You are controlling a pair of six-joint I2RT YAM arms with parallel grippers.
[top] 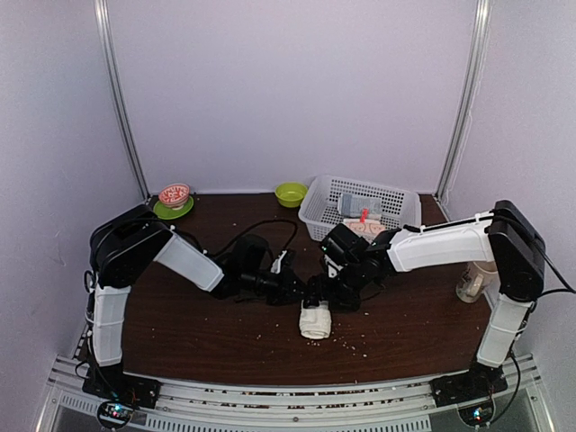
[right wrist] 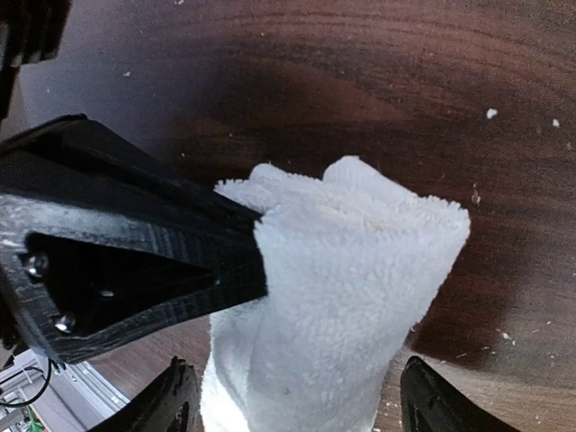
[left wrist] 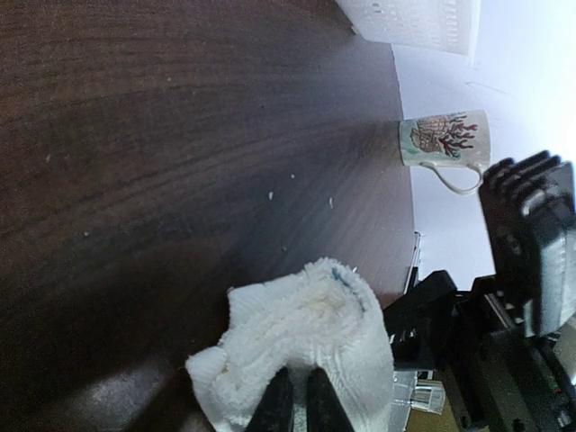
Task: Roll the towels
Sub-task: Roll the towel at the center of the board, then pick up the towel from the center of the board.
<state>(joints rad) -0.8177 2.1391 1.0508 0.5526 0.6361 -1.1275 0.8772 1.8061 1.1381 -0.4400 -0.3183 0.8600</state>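
A plain cream-white towel [top: 315, 319] [left wrist: 306, 333] [right wrist: 351, 279] lies rolled in a thick bundle on the dark table's middle front; a small blue mark [left wrist: 342, 274] shows at its edge. My left gripper [top: 304, 291] [left wrist: 297, 400] is shut on a fold at the roll's end, its black fingers [right wrist: 135, 261] pressing in from the left. Above the roll, my right gripper [top: 339, 295] [right wrist: 297, 409] is open, one fingertip on each side of the bundle and apart from it. A second towel [top: 367, 227], cream with orange-pink marks, lies in the basket.
A white plastic basket [top: 319, 211] [left wrist: 414, 20] at the back right also holds a grey-blue rolled towel [top: 360, 205]. A patterned mug [top: 472, 281] [left wrist: 445, 142] stands at the right edge. A green bowl [top: 291, 193] and a green plate with a red bowl [top: 174, 200] sit at the back.
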